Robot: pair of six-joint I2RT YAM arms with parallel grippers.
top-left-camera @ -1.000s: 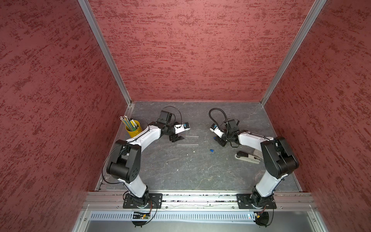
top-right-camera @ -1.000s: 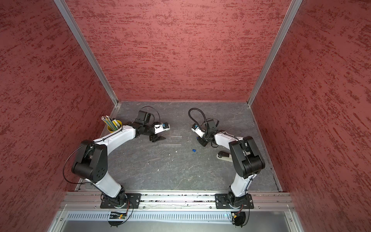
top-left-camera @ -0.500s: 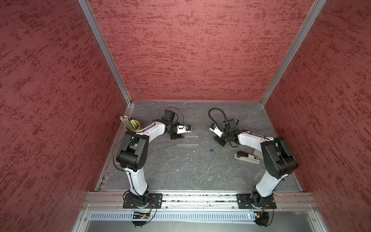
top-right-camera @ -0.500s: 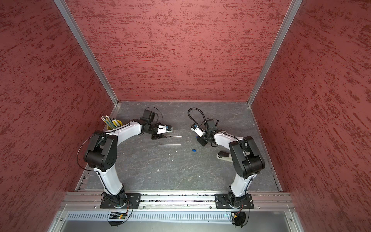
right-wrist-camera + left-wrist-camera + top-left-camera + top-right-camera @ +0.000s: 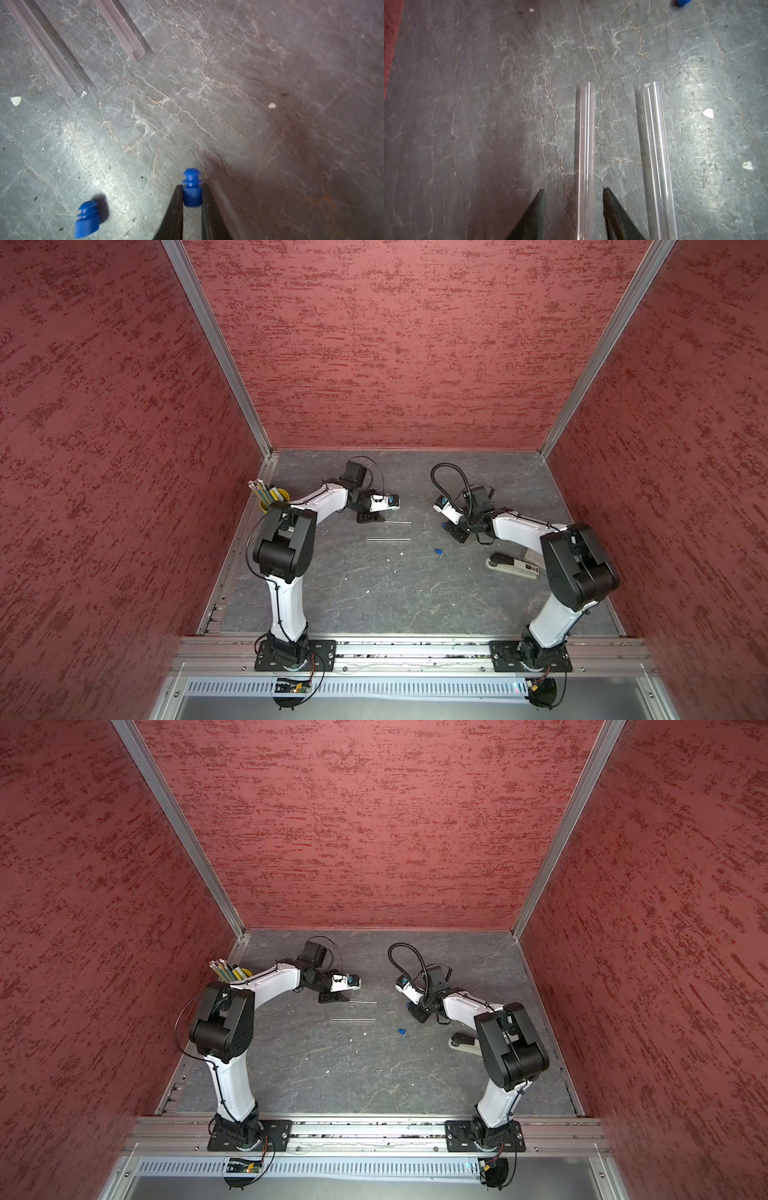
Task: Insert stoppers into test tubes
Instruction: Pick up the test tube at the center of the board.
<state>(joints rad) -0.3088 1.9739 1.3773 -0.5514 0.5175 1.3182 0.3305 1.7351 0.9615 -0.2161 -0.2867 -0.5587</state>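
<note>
Two clear test tubes lie side by side on the grey slate floor, seen in both top views as the far one (image 5: pixel 397 522) (image 5: pixel 362 1002) and the near one (image 5: pixel 388 539) (image 5: pixel 352 1018). My left gripper (image 5: pixel 376 520) (image 5: pixel 573 192) is open and low over the left end of the far tube (image 5: pixel 584 135). Its fingers straddle that tube with a gap on each side. The near tube (image 5: pixel 655 145) lies just outside them. My right gripper (image 5: pixel 451 529) (image 5: pixel 192 187) is shut on a blue stopper (image 5: pixel 191 187). A second stopper (image 5: pixel 437 550) (image 5: pixel 401 1031) (image 5: pixel 87 220) lies loose nearby.
A yellow cup of pencils (image 5: pixel 274 497) stands at the left wall behind the left arm. A grey and black stapler-like object (image 5: pixel 513 566) lies beside the right arm. Small white specks (image 5: pixel 708 113) dot the floor. Red walls close in three sides.
The left arm's elbow has swung inward and its wrist has shifted slightly right along the far tube. The right arm has not moved.
</note>
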